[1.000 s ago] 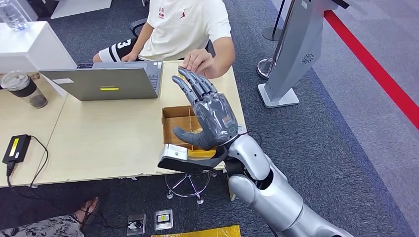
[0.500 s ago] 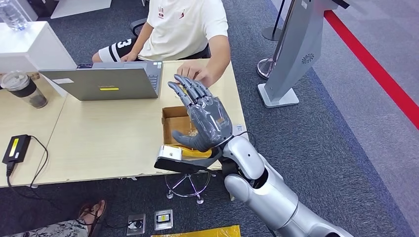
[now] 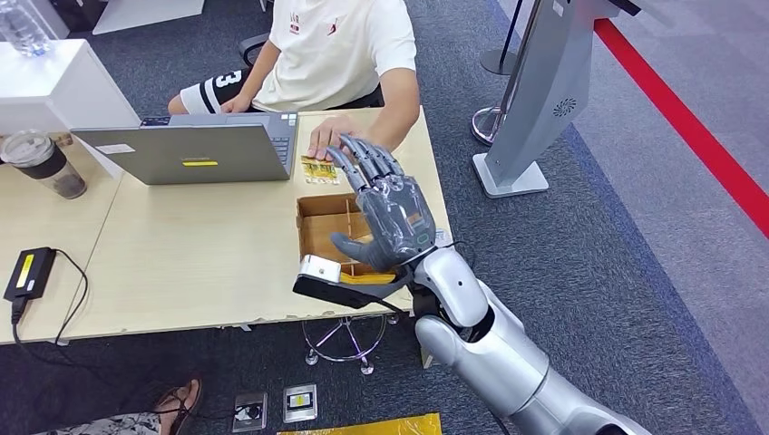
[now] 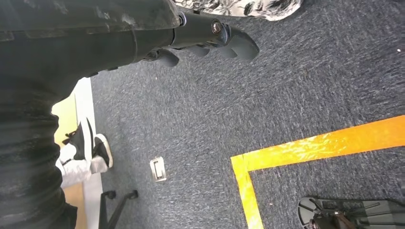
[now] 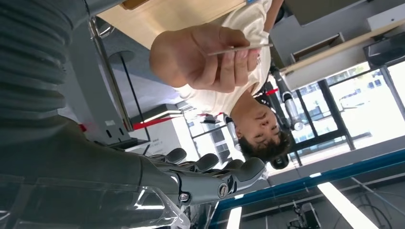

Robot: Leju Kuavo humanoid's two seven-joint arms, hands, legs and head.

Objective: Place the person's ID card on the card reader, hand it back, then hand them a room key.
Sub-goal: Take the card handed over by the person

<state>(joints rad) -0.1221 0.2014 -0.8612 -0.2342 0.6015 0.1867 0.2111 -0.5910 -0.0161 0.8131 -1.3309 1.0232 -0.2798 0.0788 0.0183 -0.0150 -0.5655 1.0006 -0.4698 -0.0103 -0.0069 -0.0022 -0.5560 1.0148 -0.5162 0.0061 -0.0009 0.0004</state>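
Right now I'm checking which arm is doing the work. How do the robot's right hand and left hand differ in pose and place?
The right hand is raised over the table, fingers spread, reaching toward the person's hand; the left hand hangs low over the grey carpet. The right hand's fingers are extended; the left hand's are too. Both hold nothing.

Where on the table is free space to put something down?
The widest bare patch of the beige wooden table lies between the grey laptop, the black power adapter and the brown cardboard box. Around that box, beneath the right hand, it is crowded.
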